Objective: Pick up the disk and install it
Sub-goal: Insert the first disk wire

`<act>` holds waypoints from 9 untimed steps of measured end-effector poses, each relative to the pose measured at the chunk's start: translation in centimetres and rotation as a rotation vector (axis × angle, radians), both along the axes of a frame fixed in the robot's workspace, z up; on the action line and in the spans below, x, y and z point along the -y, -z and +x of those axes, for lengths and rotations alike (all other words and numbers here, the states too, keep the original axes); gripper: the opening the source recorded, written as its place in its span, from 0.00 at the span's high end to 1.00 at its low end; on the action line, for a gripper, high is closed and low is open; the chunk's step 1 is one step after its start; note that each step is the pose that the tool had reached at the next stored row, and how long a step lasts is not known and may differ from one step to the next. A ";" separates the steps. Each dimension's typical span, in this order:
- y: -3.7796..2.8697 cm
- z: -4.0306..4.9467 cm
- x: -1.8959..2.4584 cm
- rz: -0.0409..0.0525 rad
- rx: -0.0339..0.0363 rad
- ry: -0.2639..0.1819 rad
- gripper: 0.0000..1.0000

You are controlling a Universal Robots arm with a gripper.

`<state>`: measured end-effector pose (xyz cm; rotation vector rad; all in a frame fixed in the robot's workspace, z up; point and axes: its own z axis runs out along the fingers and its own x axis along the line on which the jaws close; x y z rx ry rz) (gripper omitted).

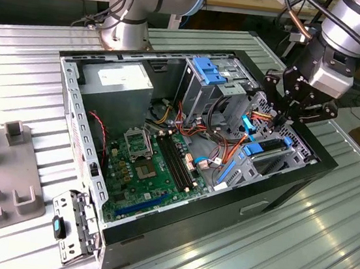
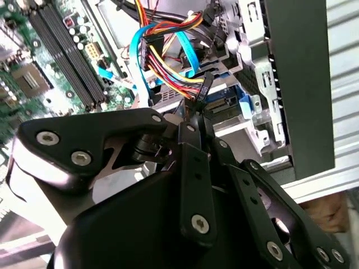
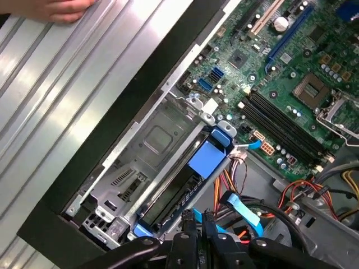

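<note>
The disk (image 3: 208, 157) sits in a slot of the drive cage (image 3: 151, 140), blue carrier rail upward, beside an empty silver bay that lies between it and the wall of the computer case (image 1: 224, 205). The gripper (image 3: 199, 219) hovers just beside the disk's near end, at the black connector of the coloured wires. Its jaws look pressed together with no disk between them; whether they nip anything small I cannot tell. A blue cable (image 3: 241, 204) and a coloured wire bundle (image 2: 168, 61) crowd that end. I judge the pick-up done and the disk seated. Finishing the job calls for plugging the cables into the disk. The case stands on the ribbed desk (image 1: 297, 254).
</note>
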<state>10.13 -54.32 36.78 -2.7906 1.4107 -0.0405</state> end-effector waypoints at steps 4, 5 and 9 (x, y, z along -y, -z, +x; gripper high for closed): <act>0.06 0.00 0.00 0.0000 0.0000 0.139 0.84; 0.06 0.00 0.00 -0.0001 0.0000 0.160 0.84; 0.13 0.00 0.00 -0.0001 0.0000 0.214 0.84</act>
